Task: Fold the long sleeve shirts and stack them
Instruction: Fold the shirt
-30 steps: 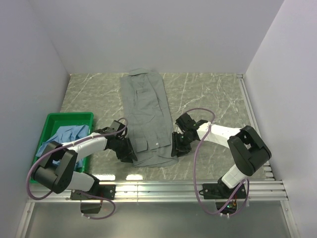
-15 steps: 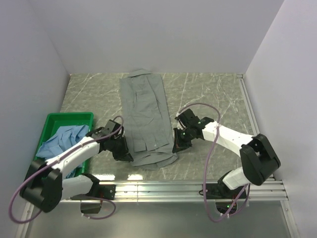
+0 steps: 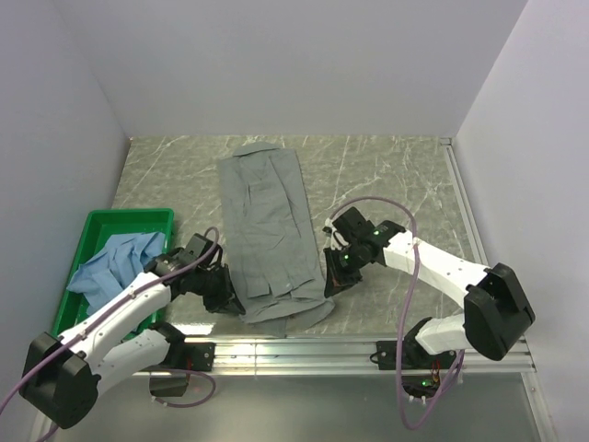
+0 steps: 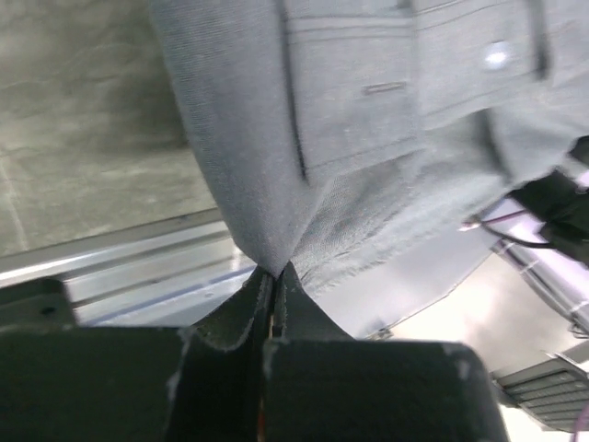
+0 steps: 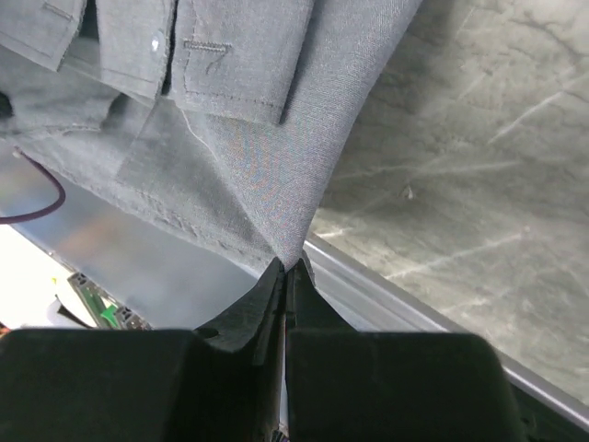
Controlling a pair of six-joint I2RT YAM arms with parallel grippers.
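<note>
The grey-green shirt lies folded in a long strip down the middle of the table, collar at the far end. Its near end is lifted off the table. My left gripper is shut on the shirt's near left edge; the left wrist view shows the cloth pinched between the fingertips. My right gripper is shut on the near right edge; the right wrist view shows the cloth pinched the same way. The light blue shirt lies crumpled in the green bin at the left.
The metal rail runs along the table's near edge just below the hanging hem. White walls close in the left, far and right sides. A purple cable loops over the right arm.
Both grippers have risen and drawn the shirt's near end up and toward the near edge. The shirt's far end has slid and turned slightly to the left.
</note>
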